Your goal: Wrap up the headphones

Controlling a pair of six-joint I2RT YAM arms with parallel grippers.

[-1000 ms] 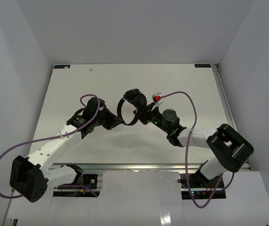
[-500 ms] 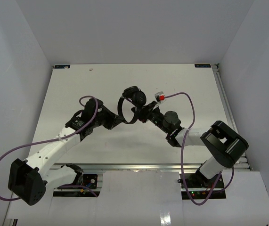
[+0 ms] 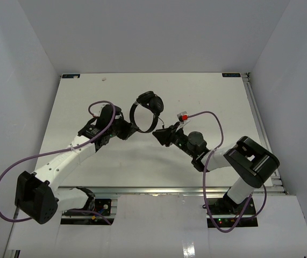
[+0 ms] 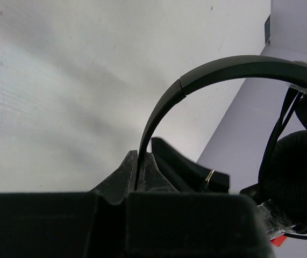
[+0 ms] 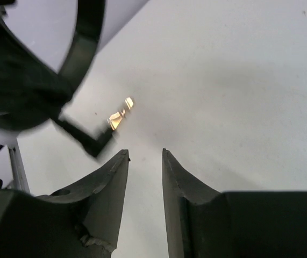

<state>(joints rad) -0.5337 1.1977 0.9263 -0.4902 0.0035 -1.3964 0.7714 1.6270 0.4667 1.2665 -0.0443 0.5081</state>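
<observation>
The black headphones [image 3: 150, 102] hang above the table's middle. My left gripper [image 3: 130, 129] is shut on the thin headband [image 4: 234, 67], which sits between its fingertips [image 4: 141, 153]. The earcups [image 4: 295, 172] are together at the right of the left wrist view, with thin black cable [image 4: 280, 121] running over them. My right gripper [image 3: 157, 134] is open and empty just right of the headphones. In the right wrist view its jaws [image 5: 142, 153] stand apart over bare table, with the cable's gold-tipped plug [image 5: 118, 114] blurred just beyond the left finger and the headband [image 5: 86, 37] above.
Thick purple robot cables [image 3: 207, 115] loop off both arms. A small red and white tag [image 3: 183, 115] sits on the right arm's cable. White walls close the table [image 3: 223, 97] at the back and sides.
My left gripper has carried the headphones back and a little left. My right gripper has drawn away from them and now sits lower, apart from the earcups.
</observation>
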